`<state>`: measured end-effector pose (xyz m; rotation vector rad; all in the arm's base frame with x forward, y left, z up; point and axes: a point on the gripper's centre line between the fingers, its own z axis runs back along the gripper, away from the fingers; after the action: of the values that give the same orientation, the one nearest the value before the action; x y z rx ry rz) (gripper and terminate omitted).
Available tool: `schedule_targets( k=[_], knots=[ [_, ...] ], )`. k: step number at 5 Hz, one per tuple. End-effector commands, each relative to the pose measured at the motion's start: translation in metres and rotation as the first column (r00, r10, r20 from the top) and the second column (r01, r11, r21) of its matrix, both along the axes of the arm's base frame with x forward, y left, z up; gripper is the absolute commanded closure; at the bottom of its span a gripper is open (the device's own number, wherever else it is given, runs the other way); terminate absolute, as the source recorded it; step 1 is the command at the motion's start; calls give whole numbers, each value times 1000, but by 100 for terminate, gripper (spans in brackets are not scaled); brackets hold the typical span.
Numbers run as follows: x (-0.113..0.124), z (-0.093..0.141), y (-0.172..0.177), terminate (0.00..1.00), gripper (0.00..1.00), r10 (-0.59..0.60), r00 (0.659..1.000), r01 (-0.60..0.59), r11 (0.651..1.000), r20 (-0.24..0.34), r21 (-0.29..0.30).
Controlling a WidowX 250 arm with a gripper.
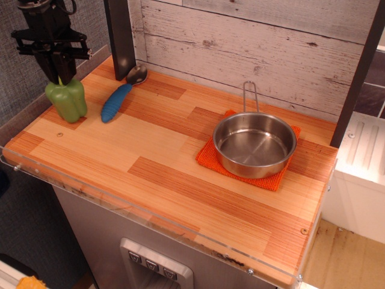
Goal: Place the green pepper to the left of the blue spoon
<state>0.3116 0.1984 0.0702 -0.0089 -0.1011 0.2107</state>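
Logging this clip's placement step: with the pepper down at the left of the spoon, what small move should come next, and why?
Probably open the hand and lift straight up. The green pepper appears to rest upright on the counter, left of the blue spoon and apart from it, with the hand at its stem, so only release seems left.

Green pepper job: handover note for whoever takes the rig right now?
Gripper: directly above the glossy green toy bell pepper, fingers at its stem; open or shut cannot be told from this view.
Pepper: upright on the wooden counter, apparently resting on it, left of the blue-handled spoon with the silver bowl, with a gap between them.
Done: pepper appears placed where the task wants it.
Left: confirm release, lift the arm clear without tipping the pepper.
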Motion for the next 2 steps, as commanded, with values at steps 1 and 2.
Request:
schedule_targets(
  k=[1,2],
  knots=[
    [3,34,-1,0,0,-24,997,21,999,76,33],
    [4,59,-2,0,0,-31,991,23,997,127,71]
  ],
)
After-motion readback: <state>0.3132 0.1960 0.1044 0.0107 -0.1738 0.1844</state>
